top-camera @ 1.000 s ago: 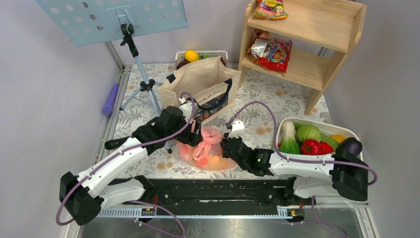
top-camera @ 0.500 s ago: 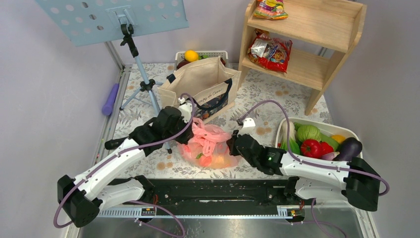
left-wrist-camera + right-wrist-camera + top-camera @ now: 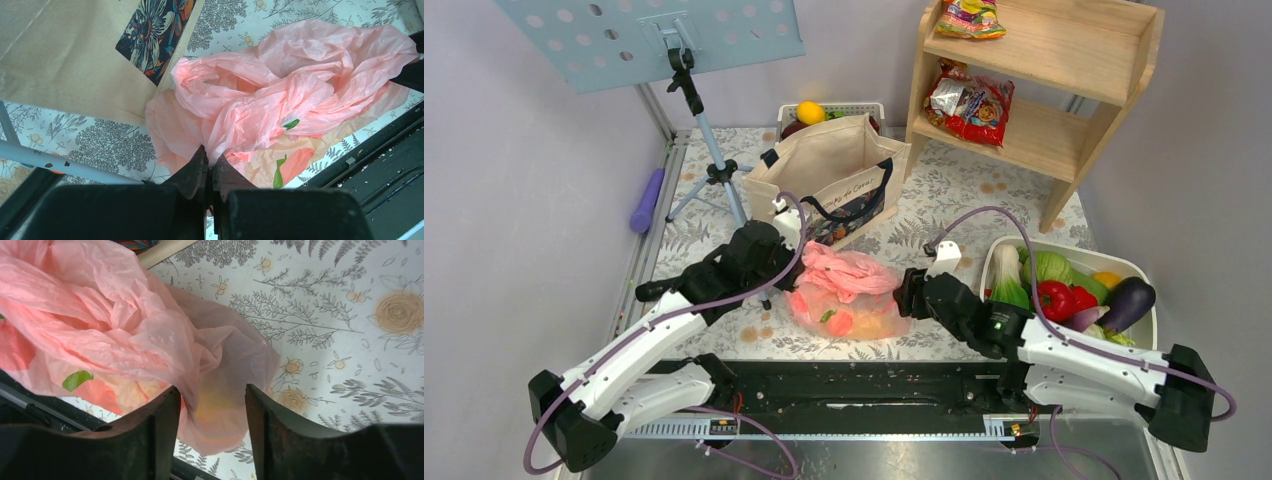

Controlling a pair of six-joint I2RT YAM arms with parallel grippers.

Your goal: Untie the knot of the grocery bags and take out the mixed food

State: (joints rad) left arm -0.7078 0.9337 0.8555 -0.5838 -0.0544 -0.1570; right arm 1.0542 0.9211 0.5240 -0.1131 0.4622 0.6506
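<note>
Pink grocery bag (image 3: pixel 849 295), top view: lies on the worktop (image 3: pixel 984 200) between both arms; left wrist: left claw (image 3: pixel 209 167) clamped on a bag fold; right wrist: right claw (image 3: pixel 212 405) apart, film between its jaws; untying step, likely; next needs the right claw pinching film, pulling opposite.

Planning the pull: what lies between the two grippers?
Only the pink bag lies there, reaching from left gripper to right gripper; the top view shows it.
</note>
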